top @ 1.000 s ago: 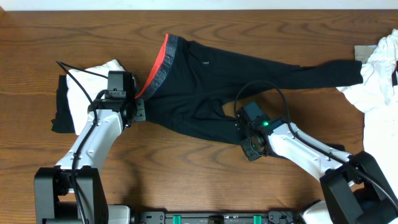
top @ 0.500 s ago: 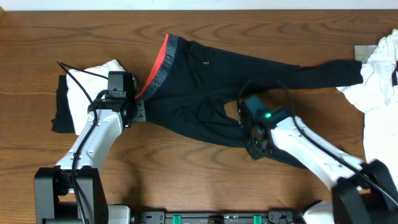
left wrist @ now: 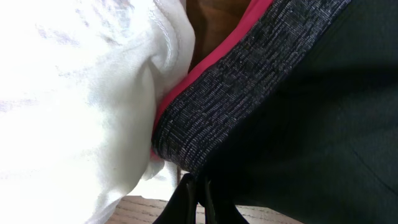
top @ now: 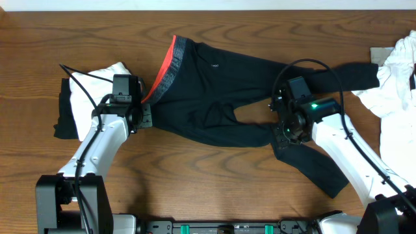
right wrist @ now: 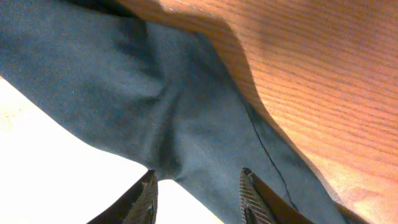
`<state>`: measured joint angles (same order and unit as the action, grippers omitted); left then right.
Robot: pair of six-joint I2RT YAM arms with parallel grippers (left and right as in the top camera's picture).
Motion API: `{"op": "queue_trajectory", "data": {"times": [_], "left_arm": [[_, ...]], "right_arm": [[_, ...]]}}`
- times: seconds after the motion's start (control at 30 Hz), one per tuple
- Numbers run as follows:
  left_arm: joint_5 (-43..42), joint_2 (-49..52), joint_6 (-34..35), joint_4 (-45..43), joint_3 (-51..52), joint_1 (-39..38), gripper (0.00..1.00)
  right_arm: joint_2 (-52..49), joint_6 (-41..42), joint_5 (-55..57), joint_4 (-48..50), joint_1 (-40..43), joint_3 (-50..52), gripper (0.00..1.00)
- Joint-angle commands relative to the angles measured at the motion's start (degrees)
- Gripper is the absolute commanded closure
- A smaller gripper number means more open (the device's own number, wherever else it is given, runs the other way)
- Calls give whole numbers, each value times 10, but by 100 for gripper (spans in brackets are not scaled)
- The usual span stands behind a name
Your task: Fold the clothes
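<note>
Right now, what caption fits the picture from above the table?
The left arm and right arm reach onto black trousers spread on a wooden table, white clothes at each side.

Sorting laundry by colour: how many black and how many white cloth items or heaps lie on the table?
Black: 2 (trousers, black garment at far left)
White: 2 (left white heap, right white heap)
Total: 4

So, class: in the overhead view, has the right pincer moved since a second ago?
Yes. The right pincer has shifted right and up the picture, farther from the grey-and-red waistband of the trousers, which stayed put.
</note>
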<state>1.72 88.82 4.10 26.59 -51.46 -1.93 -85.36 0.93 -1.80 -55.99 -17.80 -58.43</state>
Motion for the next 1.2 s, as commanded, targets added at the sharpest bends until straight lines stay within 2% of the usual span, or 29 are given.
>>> {"op": "queue_trajectory", "data": {"times": [0.0, 0.1, 0.23, 0.37, 0.4, 0.53, 0.6, 0.67, 0.8, 0.97, 1.17], "left_arm": [[4, -17, 1, 1, -16, 3, 94], [4, -23, 1, 1, -17, 3, 94], [4, -26, 1, 1, -17, 3, 94], [4, -26, 3, 1, -17, 3, 94], [4, -27, 7, 1, -17, 3, 94], [4, -33, 7, 1, -18, 3, 94], [4, -43, 7, 1, -19, 3, 94], [4, -59, 7, 1, -20, 3, 94], [4, -116, 7, 3, -22, 3, 94], [3, -191, 7, 28, -28, 3, 94], [-102, -264, 8, 79, -31, 2, 94]], "right_arm": [[-4, 6, -20, -5, 16, -4, 62], [-5, 8, -43, -15, 19, -3, 54], [-12, 27, -42, 2, 19, 15, 49], [-29, 47, -34, 61, 19, 61, 51], [-36, 61, -31, 82, 19, 79, 55], [-51, 76, -29, 136, 19, 126, 90], [-52, 89, -23, 156, 19, 140, 99], [-52, 102, -4, 165, 21, 145, 99], [-52, 171, 109, 171, 32, 145, 99], [-52, 227, 144, 151, 79, 130, 99], [-52, 237, 164, 123, 177, 89, 99]]}}
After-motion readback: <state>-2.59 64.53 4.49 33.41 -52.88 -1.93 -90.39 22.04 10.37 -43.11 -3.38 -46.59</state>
